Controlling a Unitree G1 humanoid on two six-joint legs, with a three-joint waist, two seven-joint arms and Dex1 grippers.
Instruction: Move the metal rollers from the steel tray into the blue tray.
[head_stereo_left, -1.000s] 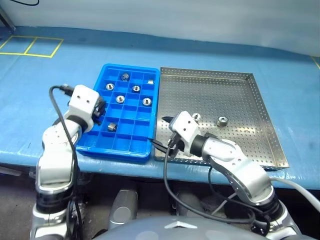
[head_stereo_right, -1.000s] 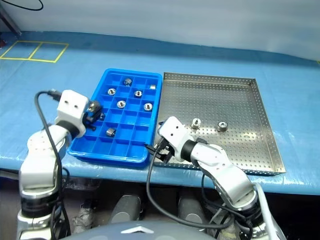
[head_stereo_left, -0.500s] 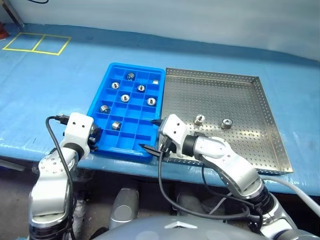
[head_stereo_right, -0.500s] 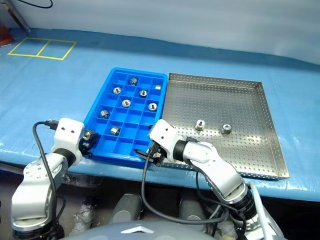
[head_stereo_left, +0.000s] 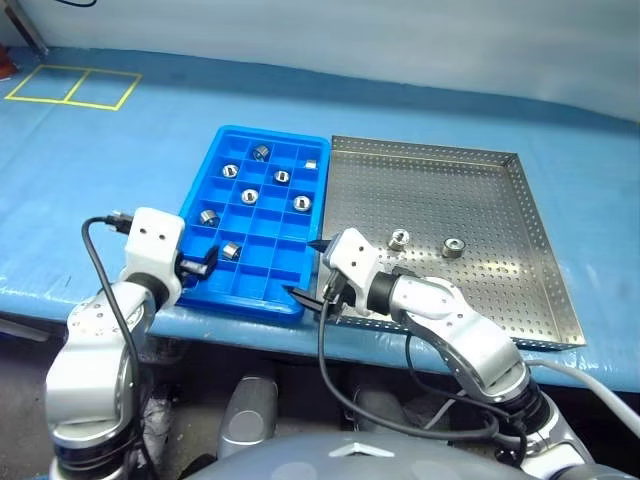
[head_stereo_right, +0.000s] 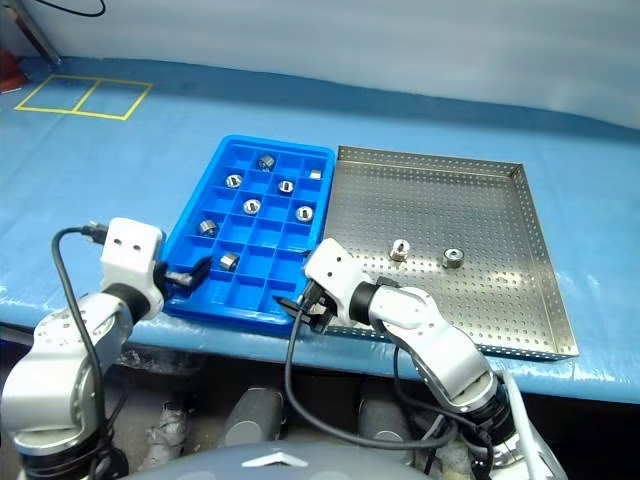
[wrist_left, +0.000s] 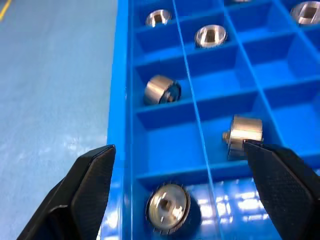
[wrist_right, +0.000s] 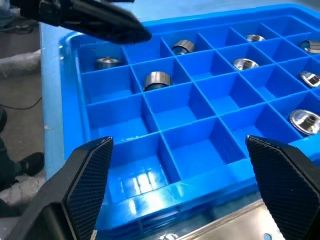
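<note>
metal rollers (wrist_left: 167, 206): bright polished steel, mirror-like faces. blue tray (head_stereo_left: 262, 290): moulded plastic, smooth, glossy with highlights. steel tray (head_stereo_left: 480, 290): perforated sheet metal, dull satin sheen. table cover (head_stereo_left: 100, 170): blue sheet, faintly woven, matt. gripper fingers (wrist_left: 90, 180): black, finely textured.

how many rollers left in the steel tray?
2. One roller lies mid-floor of the steel tray, just past the right arm; the other roller sits to its right. The arm covers the tray's near-left corner, so more may be hidden.
</note>
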